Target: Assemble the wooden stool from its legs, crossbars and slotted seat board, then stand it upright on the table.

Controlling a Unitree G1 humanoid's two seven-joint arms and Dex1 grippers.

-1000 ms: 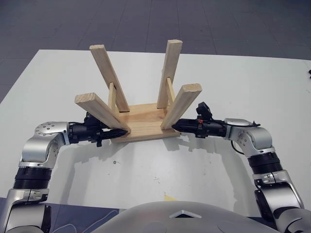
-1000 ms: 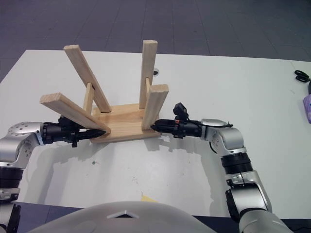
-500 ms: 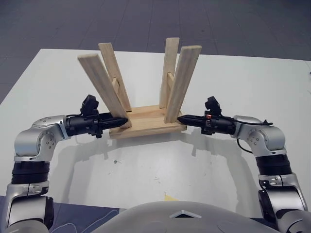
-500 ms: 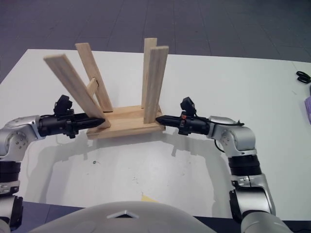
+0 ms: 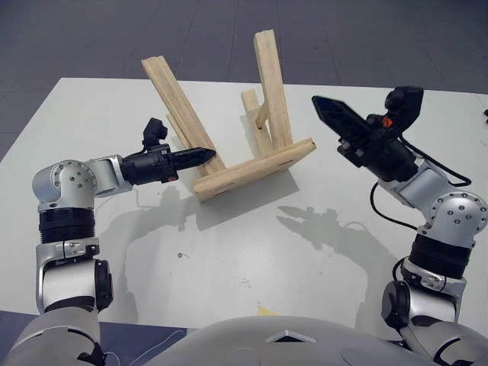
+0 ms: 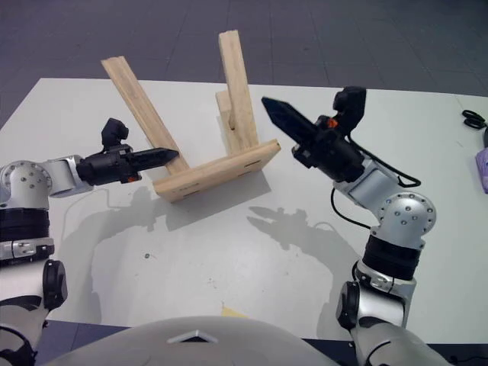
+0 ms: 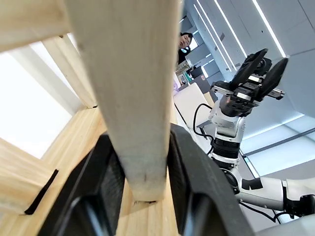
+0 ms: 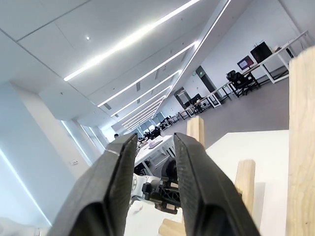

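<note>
A dark tiled floor (image 5: 91, 30) lies beyond a white bench (image 5: 229, 259), and the stool stands on the bench's far half, between the two arms.

The stool looks fully put together but is not upright. Its slotted seat board (image 5: 255, 169) is tipped up so that its long edge faces the robot, running from low on the left to higher on the right. The legs rise from it and lean up and away: one pair (image 5: 177, 107) slants toward the left, the other (image 5: 273, 88) stands steeper on the right, with a short crossbar (image 5: 260, 116) showing between them.

The left gripper (image 5: 206, 153) points right, across the bench, and is clamped on a left-hand leg just above the seat board. The left wrist view shows the leg pinched between its fingers (image 7: 103, 167).

The right gripper (image 5: 319, 103) is raised off the bench, above and just right of the board's high end, apart from the wood. Its fingers are slightly parted and it carries nothing.

By my reading, only the turn onto the legs remains. That turn hinges on the board's long axis running left to right between the arms, and the right arm is the free one nearest the raised end.
</note>
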